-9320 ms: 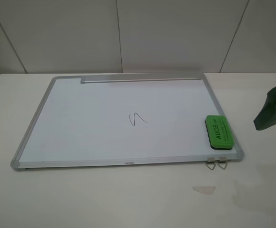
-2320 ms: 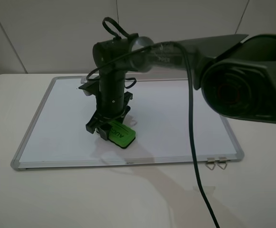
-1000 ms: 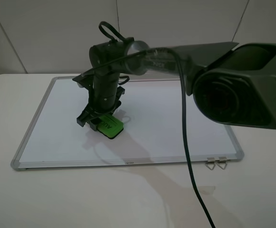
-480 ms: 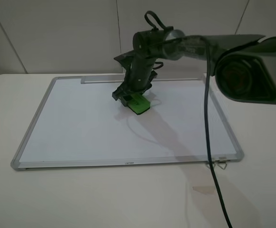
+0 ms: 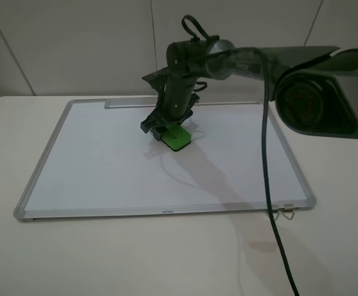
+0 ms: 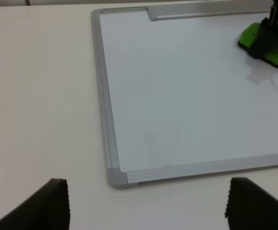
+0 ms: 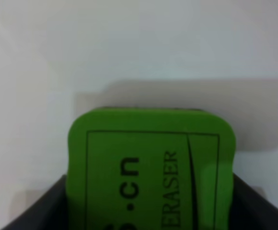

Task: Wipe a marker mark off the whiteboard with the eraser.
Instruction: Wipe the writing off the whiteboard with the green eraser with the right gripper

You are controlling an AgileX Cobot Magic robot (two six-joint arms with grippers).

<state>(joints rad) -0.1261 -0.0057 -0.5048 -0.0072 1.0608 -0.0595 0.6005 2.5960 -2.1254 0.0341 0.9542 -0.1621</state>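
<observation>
The right gripper's (image 5: 168, 128) 2 fingers (image 7: 251, 203) are clamped on the long sides of the green eraser (image 5: 178, 139). The eraser pokes out past the fingertips, and its dark base appears to rest on the whiteboard (image 5: 92, 166), in the far middle near the silver tray strip (image 5: 179, 103). The main risk, as I judge it, is the block tilting in the grip. If it rides on 1 edge, only a thin strip of the base wipes and ink would be left. Pressing too hard could instead drag the board across the table (image 5: 105, 259) or twist the eraser out of the jaws. No marker mark shows on the bare white surface in any of the 3 views, and I cannot tell whether it lies hidden under the eraser and arm or is already gone. The left gripper (image 6: 148, 203) hangs spread and empty near the board's corner, well apart from the eraser.
</observation>
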